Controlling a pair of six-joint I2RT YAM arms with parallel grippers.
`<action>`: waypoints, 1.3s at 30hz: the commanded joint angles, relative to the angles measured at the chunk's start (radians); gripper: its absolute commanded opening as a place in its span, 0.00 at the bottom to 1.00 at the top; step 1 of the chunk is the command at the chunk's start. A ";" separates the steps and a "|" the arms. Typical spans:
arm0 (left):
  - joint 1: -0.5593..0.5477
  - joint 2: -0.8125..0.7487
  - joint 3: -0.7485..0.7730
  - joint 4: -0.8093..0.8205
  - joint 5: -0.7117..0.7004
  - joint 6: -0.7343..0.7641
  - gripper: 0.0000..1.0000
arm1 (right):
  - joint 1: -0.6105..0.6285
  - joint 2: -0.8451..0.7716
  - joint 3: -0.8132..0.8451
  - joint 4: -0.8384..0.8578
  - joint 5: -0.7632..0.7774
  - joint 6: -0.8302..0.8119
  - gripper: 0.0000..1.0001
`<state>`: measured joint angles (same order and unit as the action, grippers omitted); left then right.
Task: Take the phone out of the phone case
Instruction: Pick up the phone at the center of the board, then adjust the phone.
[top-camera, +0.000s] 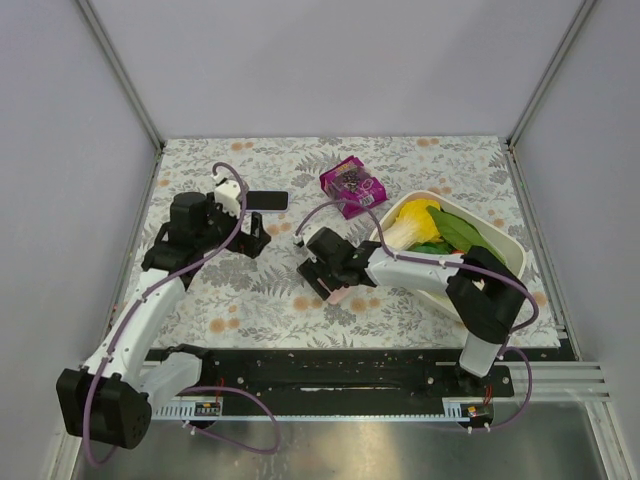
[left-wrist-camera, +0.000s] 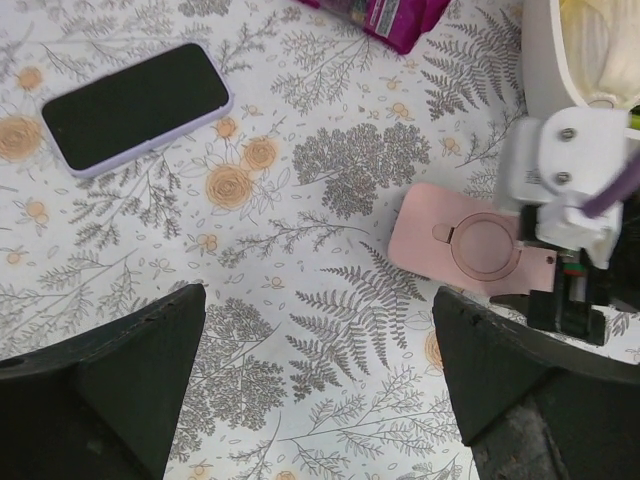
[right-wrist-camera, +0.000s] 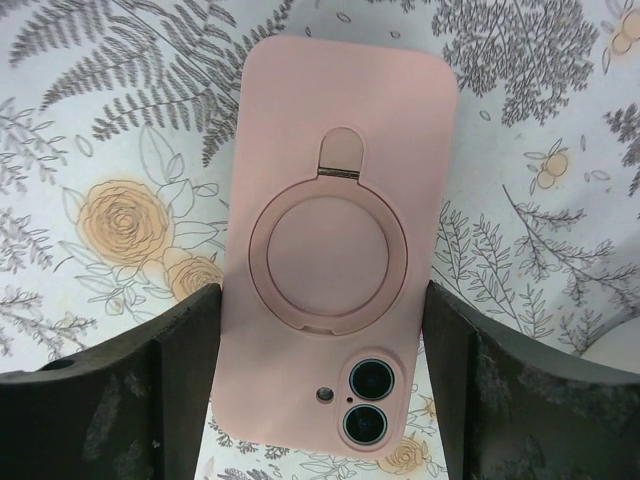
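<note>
Right now the right gripper (right-wrist-camera: 322, 310) is closed partway across the pink phone case (right-wrist-camera: 340, 140), with 1 finger pressed against each long edge. The case lies back-up on the floral table (right-wrist-camera: 530, 250), and the phone (right-wrist-camera: 372, 378) inside shows 2 lenses. The left gripper (left-wrist-camera: 320, 350) hangs fully spread and empty above the table. A lilac-edged handset (left-wrist-camera: 138, 105) lies screen-up nearby.

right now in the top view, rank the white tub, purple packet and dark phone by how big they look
1. white tub, largest
2. purple packet
3. dark phone, smallest and clearly slimmer than the packet
</note>
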<state>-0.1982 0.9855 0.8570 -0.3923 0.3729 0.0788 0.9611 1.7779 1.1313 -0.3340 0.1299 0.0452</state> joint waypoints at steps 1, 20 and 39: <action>0.013 0.048 0.028 0.058 0.044 -0.062 0.99 | -0.007 -0.110 0.021 0.049 -0.038 -0.069 0.00; 0.039 0.264 0.094 0.044 0.389 -0.132 0.97 | -0.022 -0.248 0.093 0.023 -0.231 -0.100 0.00; 0.031 0.533 0.188 0.030 0.748 -0.295 0.88 | -0.022 -0.267 0.193 -0.022 -0.216 -0.137 0.00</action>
<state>-0.1642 1.5158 1.0210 -0.3946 1.0229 -0.1928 0.9432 1.5745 1.2572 -0.4057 -0.0906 -0.0715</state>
